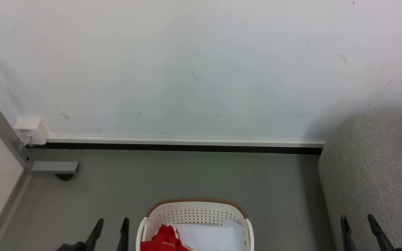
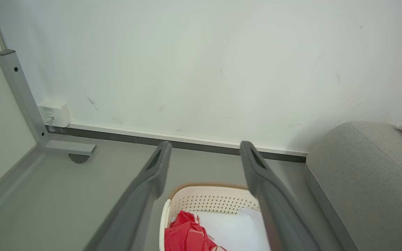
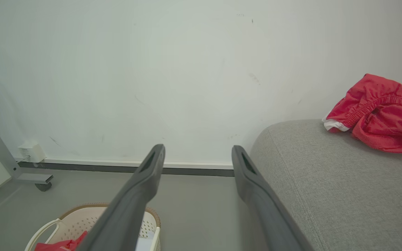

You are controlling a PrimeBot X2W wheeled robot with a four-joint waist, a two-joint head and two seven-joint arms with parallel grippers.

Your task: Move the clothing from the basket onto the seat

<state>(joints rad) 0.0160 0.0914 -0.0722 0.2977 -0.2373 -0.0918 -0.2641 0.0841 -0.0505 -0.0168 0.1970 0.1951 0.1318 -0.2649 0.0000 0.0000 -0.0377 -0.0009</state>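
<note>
Clothing [image 1: 164, 240] sits in the basket [image 1: 194, 208] at bottom centre, cut off by the frame edge; another red garment [image 3: 379, 111] lies on the seat [image 1: 368, 174] at right. Left hand [image 1: 113, 220] and right hand [image 1: 357, 217] gape wide, empty. Next, I reckon: reach down and pinch the bunched cloth

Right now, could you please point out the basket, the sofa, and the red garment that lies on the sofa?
basket [image 1: 194, 216]: head view, on its perforated back wall.
sofa [image 3: 326, 181]: right wrist view, on its bare grey top.
red garment [image 3: 379, 115]: right wrist view, on its bunched middle.
</note>
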